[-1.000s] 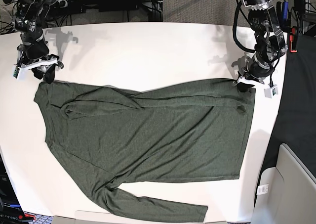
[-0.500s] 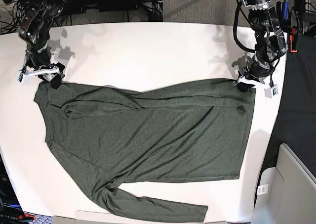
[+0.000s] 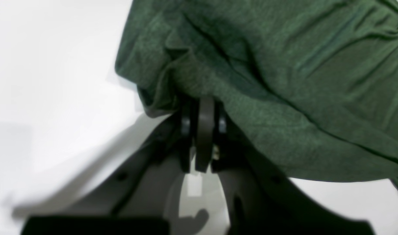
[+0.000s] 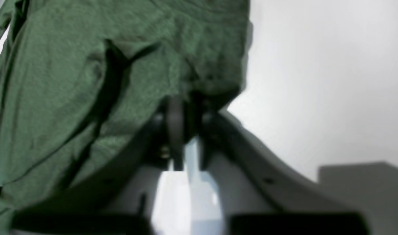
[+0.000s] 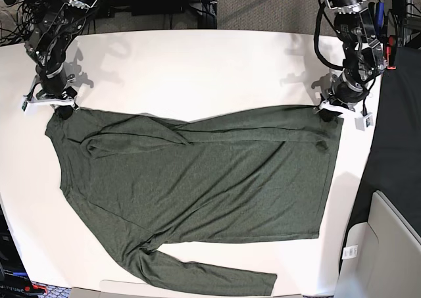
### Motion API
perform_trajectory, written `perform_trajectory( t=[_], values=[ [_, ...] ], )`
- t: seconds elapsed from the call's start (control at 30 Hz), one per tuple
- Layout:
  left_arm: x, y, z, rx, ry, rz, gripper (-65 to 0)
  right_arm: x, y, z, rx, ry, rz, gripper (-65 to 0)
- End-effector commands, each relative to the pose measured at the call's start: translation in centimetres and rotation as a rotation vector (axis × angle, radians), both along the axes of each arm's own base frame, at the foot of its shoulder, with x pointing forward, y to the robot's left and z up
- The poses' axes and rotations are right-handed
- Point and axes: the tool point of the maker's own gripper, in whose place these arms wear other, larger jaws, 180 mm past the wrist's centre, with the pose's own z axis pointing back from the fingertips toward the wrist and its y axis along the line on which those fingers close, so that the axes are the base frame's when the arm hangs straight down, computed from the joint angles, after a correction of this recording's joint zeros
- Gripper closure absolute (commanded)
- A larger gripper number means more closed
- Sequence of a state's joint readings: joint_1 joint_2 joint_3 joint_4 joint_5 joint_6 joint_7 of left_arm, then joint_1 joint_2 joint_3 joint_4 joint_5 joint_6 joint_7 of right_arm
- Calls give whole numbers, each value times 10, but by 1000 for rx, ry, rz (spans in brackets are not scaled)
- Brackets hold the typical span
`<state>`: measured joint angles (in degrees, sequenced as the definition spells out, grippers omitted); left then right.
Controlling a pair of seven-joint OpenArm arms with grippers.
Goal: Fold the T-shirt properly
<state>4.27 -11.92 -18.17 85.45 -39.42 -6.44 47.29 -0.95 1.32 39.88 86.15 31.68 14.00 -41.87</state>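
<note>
Along the upper edge of the base view, your left tool (image 5: 327, 110) and right tool (image 5: 64, 108) each pinch a T-shirt (image 5: 197, 186) corner above the worktop (image 5: 197, 74), ready, I'd judge, to lift that edge over for a fold.

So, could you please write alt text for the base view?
A dark olive T-shirt lies spread on a white table, one sleeve folded across it. Each pincer, left and right, pinches a far corner.

Left gripper (image 3: 202, 107) clamped on bunched T-shirt (image 3: 284, 65) edge above white table (image 3: 48, 81).
</note>
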Motion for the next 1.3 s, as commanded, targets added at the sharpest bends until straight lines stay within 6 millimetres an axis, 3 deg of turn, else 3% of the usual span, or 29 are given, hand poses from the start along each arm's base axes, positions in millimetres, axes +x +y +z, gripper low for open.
perform_trajectory(
  t=[0.0,0.23,0.5,0.9,1.03,1.27],
  values=[
    [7,8,11,23,-34,5,0,5,-8,12,-21,-34,-9,0],
    [7,18,14,50,-35,3,0,-11,-30,14,-5,-50,-79,-2],
    [-15,32,15,80,-20,27,0,-26,-46,19,-41,-38,-82,-2],
    [-40,37,17,117,-2,25,0,-51,-44,14,-13,-27,-79,-2],
    [-50,49,17,125,11,58,0,-56,-47,21,-40,-26,-70,-2],
    [-50,50,21,131,3,56,0,-53,-46,40,-81,-60,-54,-2]
  ],
)
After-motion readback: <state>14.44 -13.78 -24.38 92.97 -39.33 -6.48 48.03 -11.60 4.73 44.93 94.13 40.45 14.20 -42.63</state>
